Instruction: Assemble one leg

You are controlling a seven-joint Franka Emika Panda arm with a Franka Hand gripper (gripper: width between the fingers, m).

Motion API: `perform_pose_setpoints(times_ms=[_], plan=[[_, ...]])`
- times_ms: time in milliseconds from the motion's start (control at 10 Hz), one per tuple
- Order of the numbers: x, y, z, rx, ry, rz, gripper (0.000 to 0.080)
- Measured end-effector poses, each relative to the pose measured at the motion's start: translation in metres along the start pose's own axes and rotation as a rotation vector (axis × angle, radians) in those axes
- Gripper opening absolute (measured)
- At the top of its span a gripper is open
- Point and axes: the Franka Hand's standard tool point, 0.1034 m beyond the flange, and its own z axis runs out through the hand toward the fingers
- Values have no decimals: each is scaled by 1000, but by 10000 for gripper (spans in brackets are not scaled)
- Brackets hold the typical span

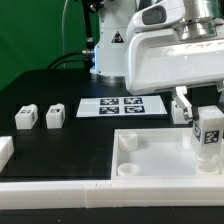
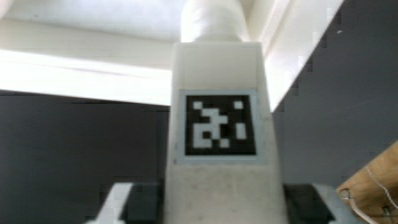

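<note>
Evidently pinches leg (image 1: 210,135) in closed gripper (image 1: 203,115) near desk (image 1: 80,145) edge on the exterior view's right; likely light, stiff, slick; grip flat faces.

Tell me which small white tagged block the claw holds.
The white plastic block at the exterior view's right, in the gripper; others lie free on the table.

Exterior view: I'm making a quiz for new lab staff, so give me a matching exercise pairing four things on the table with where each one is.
Things:
1 held leg
2 loose legs
3 marker board
4 tray-like piece

Places:
A lying flat mid-table, beyond the tray-like piece
B in the gripper
C side by side at the exterior view's left
D at the front, toward the exterior view's right

Pairs: 1-B; 2-C; 3-A; 4-D
</note>
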Motion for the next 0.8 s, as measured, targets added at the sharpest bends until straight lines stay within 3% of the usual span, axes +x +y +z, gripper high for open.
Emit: perform_pose_setpoints(times_ms=[800], plan=[[-4,-1,14,-5,65,2,294]])
